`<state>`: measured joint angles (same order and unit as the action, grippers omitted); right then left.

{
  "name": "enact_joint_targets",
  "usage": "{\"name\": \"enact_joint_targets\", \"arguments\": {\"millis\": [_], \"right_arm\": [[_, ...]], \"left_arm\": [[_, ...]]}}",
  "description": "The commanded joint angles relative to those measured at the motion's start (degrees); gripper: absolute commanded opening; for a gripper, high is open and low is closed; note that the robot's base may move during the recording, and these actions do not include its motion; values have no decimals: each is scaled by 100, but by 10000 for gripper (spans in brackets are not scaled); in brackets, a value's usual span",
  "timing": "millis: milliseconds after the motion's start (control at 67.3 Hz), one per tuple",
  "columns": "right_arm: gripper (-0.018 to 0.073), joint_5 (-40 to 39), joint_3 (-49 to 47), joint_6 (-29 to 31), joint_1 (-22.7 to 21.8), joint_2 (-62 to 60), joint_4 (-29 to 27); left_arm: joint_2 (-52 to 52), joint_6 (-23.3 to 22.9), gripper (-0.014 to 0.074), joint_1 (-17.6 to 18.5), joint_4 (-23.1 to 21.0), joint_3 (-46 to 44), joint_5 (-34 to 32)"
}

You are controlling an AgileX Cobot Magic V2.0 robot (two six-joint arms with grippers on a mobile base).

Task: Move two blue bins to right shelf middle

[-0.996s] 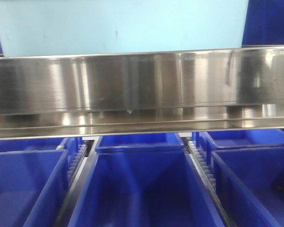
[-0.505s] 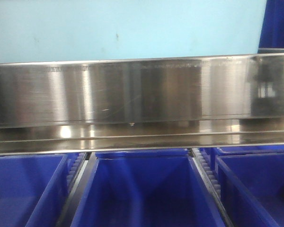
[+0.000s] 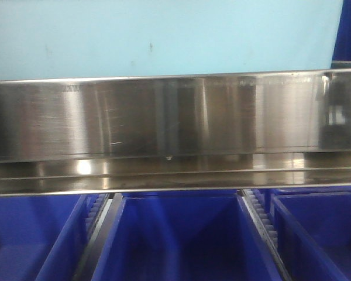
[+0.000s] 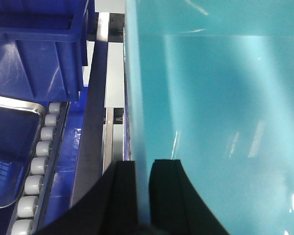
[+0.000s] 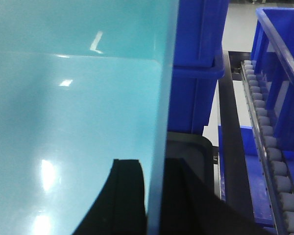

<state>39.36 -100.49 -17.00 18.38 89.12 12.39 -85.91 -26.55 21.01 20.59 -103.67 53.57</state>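
Here, in the front view, we see the pale blue bin (image 3: 164, 35) filling the top of the frame, its flat side facing us. Just below it, a brushed steel shelf edge (image 3: 175, 117) runs across the whole width. Under that, along the bottom of the frame, stand dark blue crates (image 3: 175, 240) side by side, with a roller track (image 3: 260, 225) between the middle one and the one on the right.

In the left wrist view, the bin's inside takes up the right two thirds of the picture. At the bottom centre, the left gripper (image 4: 143, 164) has one black finger on each face of the bin's wall, pressed against it. A dark blue crate sits at the upper left, and white rollers (image 4: 36, 166) run down the lower left.

In the right wrist view, the bin fills the left half. The right gripper (image 5: 155, 164), at the bottom centre, pinches the opposite wall in the same way, one finger inside and one outside. Dark blue crates and a second row of rollers (image 5: 269, 147) occupy the right side.

We cannot tell whether a second bin is nested inside the first.
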Motion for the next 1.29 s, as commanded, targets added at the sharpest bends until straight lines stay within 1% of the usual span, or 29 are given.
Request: {"name": "enact_joint_targets", "arguments": {"millis": [0, 877, 936, 996, 1070, 1144, 1189, 1204, 1234, 1278], "right_arm": [[-158, -254, -68, 92, -15, -47, 180], [-158, -254, -68, 92, -15, -47, 180], [-158, -254, -68, 92, -15, -47, 180], [-157, -154, -68, 92, -15, -47, 180], [-141, 238, -94, -170, 15, -84, 190], [-141, 582, -97, -551, 133, -180, 310], [-141, 715, -97, -861, 255, -225, 551], [-141, 757, -97, -1041, 303, -237, 721], [-141, 791, -97, -1207, 404, -266, 917], [-141, 893, -97, -1523, 577, -311, 1351]], "left_arm": [[90, 34, -111, -2, 80, -66, -245], [90, 34, -111, -2, 80, -66, -256], [90, 34, -111, -2, 91, -66, -346], [80, 34, -111, -2, 78, -66, -343], [80, 34, -111, 7, 16, -66, -343], [93, 34, -111, 105, 17, -66, -343], [103, 34, -111, 178, 40, -66, -317], [102, -14, -111, 227, 83, -66, -273], [102, -105, -111, 278, 164, -66, -210], [102, -285, -111, 391, 401, -41, -173]]}}
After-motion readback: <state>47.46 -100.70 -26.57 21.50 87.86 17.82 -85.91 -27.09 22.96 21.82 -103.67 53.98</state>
